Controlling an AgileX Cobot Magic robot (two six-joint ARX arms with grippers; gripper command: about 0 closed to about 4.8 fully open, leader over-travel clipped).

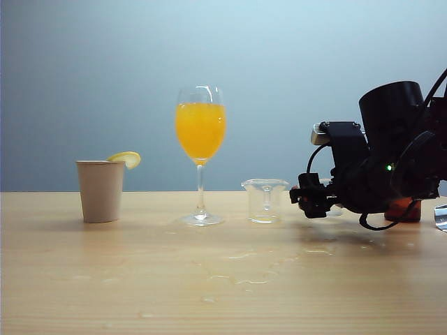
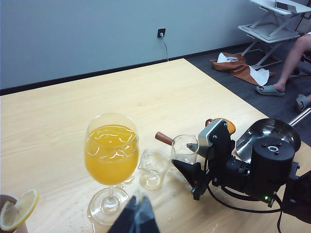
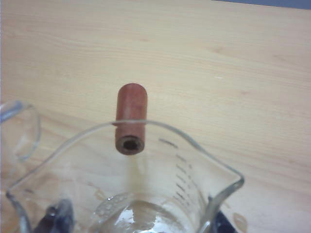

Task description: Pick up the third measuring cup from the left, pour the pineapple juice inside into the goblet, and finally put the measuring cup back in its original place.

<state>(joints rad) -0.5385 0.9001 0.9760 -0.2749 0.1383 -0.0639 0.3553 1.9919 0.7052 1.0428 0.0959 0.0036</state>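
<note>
The goblet [image 1: 200,153] stands upright on the tabletop [image 1: 140,279], left of centre in the exterior view, its bowl filled most of the way with orange-yellow liquid, presumably the pineapple juice [image 1: 200,130]. A beige paper cup [image 1: 100,190] with a lemon slice [image 1: 126,158] on its rim stands well apart to the goblet's left, with open tabletop between them.

A clear flared-rim cup [image 1: 265,201] sits empty just right of the goblet's foot, separate from it. The third measuring cup [image 2: 184,149], with a separate brown handle [image 2: 164,138] behind it, stands upright on the tabletop just beyond the flared cup. In the right wrist view it appears empty apart from wetness at the base.

The right gripper [image 2: 190,171] hangs low over the tabletop, pointing toward the goblet. Its fingers [image 3: 57,217] stand parted on either side of the measuring cup; whether they press the glass or stand clear cannot be told. An amber cup [image 1: 403,209] sits behind the right arm, largely hidden.

Small puddles [image 1: 241,279] lie on the tabletop in front of the cups and around the goblet's foot. The near half of the tabletop is otherwise open.

The left gripper [image 2: 136,219] shows only as a dark tip above the goblet's foot; its fingers are shut.
</note>
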